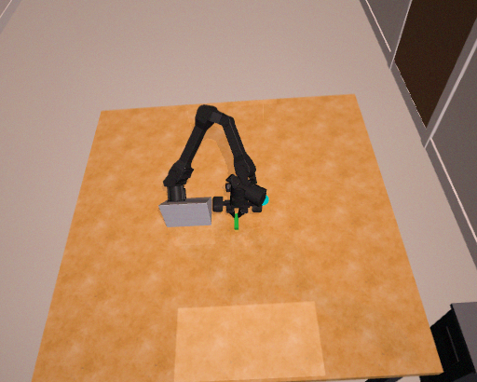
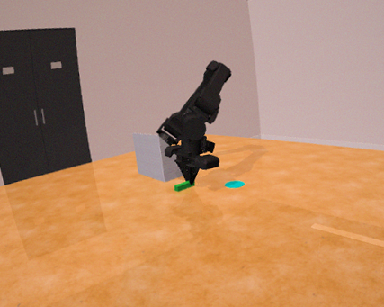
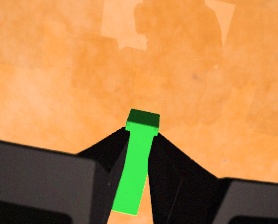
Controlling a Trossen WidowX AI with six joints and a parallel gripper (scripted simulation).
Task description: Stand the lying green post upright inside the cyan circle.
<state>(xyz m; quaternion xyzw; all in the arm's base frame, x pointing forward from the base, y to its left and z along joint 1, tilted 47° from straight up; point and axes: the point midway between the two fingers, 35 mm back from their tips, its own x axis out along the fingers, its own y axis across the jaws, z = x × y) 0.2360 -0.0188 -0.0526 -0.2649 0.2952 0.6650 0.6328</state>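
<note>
The green post [image 1: 237, 222] [image 2: 184, 186] [image 3: 137, 167] lies flat on the table, with one end between the fingertips and the rest sticking out past them in the top and exterior views. My gripper [image 1: 237, 214] [image 2: 192, 182] [image 3: 139, 137] points down at the table and is shut on the post, a finger against each side in the wrist view. The cyan circle [image 1: 265, 200] [image 2: 235, 185] is a flat disc on the table, a short way to the right of the gripper. In the top view the arm covers part of it. It is not in the wrist view.
A grey wedge-shaped block [image 1: 187, 214] [image 2: 149, 158] stands on the wooden table [image 1: 279, 270] [image 2: 160, 268] left of the gripper, beside the arm's base. The arm [image 1: 238, 144] [image 2: 209, 96] rises behind the gripper and bends back to the base.
</note>
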